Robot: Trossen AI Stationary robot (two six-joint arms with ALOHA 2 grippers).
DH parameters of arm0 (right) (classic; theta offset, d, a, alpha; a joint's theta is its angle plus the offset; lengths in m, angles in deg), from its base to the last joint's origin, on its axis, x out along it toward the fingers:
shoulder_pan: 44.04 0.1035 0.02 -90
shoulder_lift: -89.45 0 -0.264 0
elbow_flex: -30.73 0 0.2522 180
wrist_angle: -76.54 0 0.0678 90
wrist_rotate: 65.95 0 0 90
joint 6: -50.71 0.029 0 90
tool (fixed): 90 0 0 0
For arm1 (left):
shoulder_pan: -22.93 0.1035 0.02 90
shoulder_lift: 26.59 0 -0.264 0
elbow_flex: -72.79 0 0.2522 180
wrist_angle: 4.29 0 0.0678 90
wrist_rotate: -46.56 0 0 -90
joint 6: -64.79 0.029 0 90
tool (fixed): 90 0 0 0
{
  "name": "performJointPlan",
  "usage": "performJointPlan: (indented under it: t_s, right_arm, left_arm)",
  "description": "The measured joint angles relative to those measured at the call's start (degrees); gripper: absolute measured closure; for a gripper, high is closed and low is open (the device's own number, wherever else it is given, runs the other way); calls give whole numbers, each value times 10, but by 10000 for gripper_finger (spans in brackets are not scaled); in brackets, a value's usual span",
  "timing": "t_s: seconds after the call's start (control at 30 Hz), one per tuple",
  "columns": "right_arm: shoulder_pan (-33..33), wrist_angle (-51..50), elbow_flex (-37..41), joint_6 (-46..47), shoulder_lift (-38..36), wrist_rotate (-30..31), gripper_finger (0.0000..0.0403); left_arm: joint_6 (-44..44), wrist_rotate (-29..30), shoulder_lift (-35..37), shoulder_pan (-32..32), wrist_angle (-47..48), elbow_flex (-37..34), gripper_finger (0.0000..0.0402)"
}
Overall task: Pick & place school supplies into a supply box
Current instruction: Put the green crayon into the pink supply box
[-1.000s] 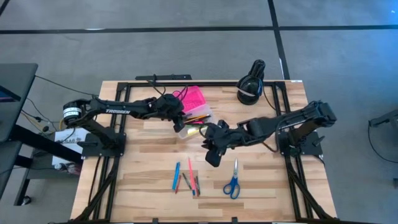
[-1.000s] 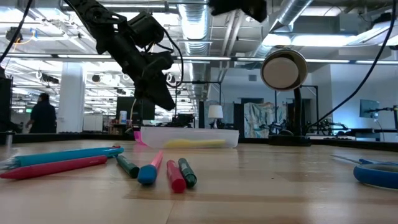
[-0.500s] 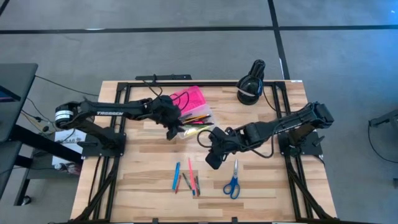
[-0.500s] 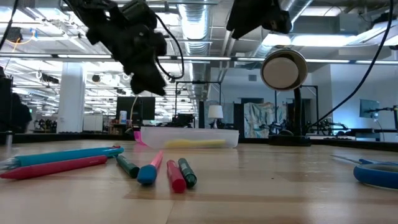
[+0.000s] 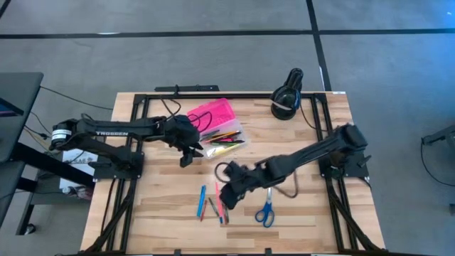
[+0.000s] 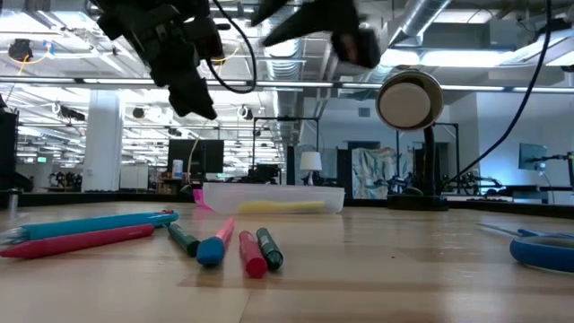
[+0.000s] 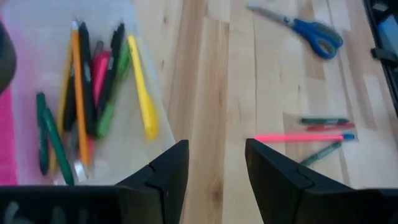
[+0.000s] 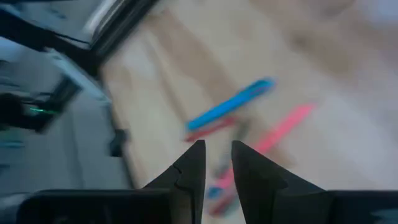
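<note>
Wooden table (image 5: 163, 192); grey floor (image 5: 213, 64)

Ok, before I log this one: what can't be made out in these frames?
- Right wrist view: motion blur smears the loose pens; only the blue and pink ones read, the rest can't be counted.
- Low view: the supply box is seen edge-on, so only something yellow shows inside.
- Low view: the scissors are cut off by the right edge.
- High view: the box's pens are too small to count.
- High view: the right end effector covers part of the loose pens.

Open pink-lidded supply box (image 5: 226, 135), pens (image 5: 213, 205) loose.
</note>
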Motion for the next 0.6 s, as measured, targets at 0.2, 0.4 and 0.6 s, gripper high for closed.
performJointPlan:
  t_s: [0.2,0.4,0.6]
  right_arm:
    - [1,42,0,93,66,-78,331]
    - [18,-24,-1,124,60,-25,331]
    - [34,-71,-1,173,55,-4,331]
  left_arm:
    - [-50,-5,23,-38,59,-1,248]
    - [-167,72,59,-120,76,-1,248]
    - [-291,175,90,-223,83,-1,248]
